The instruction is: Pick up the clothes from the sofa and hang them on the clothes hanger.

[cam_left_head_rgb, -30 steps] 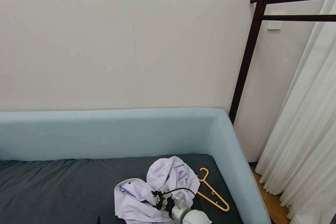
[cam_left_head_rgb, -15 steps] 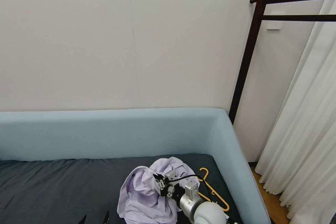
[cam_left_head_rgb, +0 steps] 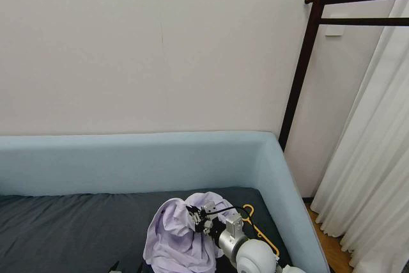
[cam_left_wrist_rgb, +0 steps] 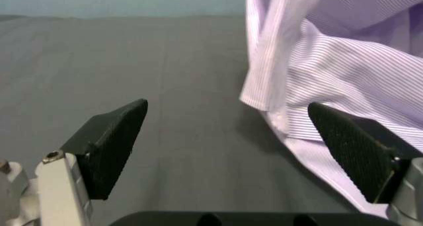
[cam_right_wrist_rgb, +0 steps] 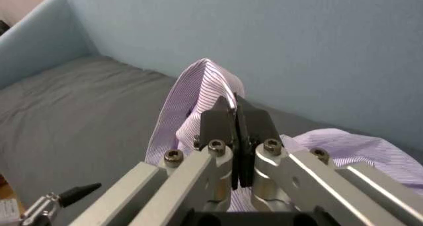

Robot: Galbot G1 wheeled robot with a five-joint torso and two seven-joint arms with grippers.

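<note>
The right claw (cam_right_wrist_rgb: 236,112) is clamped together on a fold of the lilac pinstriped cotton shirt (cam_right_wrist_rgb: 191,102), its two dark pads pressed flat with cloth caught between them. In the head view this claw (cam_left_head_rgb: 193,214) sits at the top of the shirt (cam_left_head_rgb: 172,238), so the pinched fold stands as a peak and the rest drapes down in loose folds to the seat.

The left claw (cam_left_wrist_rgb: 231,146) is spread wide apart and holds nothing. It is low over the dark grey seat, just beside the shirt's hanging edge (cam_left_wrist_rgb: 343,72). One pad lies close to the fabric, but whether it touches cannot be told.

The shirt lies at the right end of the pale blue sofa (cam_left_head_rgb: 128,158), near the corner where the backrest meets the right armrest. Just beside it, toward that armrest, lies an orange plastic hanger (cam_left_head_rgb: 263,234). The dark wooden clothes rail (cam_left_head_rgb: 300,68) stands beyond the sofa's right end, well apart from both and much higher.

The shirt looks light, thin and entirely limp. It will likely sag from any single hold, swing when carried, and could slip out of a shallow pinch. The doubled, stiffer parts, such as the collar band or a shoulder seam, probably give the surest purchase. Two holds spread across the shoulders would keep it open enough for the hanger. The hanger itself appears rigid and light.
</note>
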